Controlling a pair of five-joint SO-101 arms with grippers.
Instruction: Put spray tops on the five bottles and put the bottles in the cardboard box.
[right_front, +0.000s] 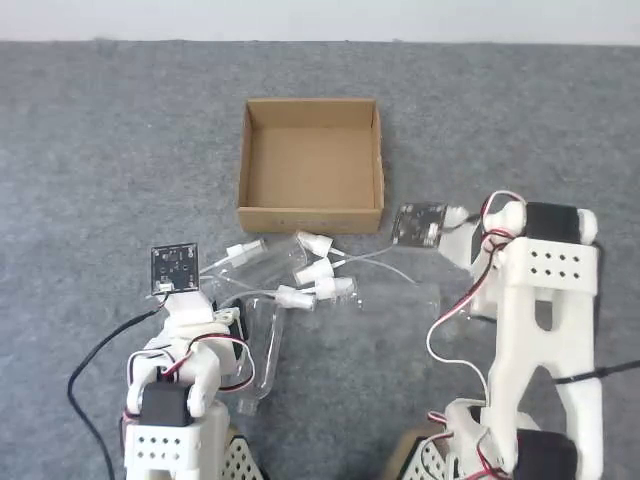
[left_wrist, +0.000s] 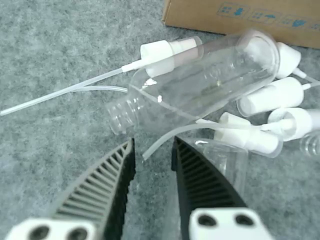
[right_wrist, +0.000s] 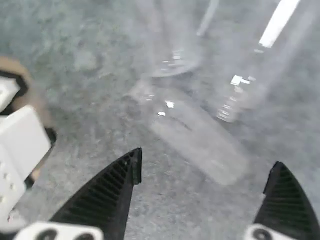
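The cardboard box sits empty, with the clear bottles and white spray tops jumbled on the grey carpet just in front of it. They're hard to count from the high view. Up close, the left gripper is only a little apart, near a capless bottle, with a thin dip tube crossing its tips. The right gripper is spread wide over a blurry bottle on its side.

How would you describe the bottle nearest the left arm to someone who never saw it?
Find the cardboard box at the far side; a heap of spray tops lies before it. Nearer than the heap, beside the left arm, lies one clear bottle. Unlike the others, it lies alongside the arm, outside the heap.
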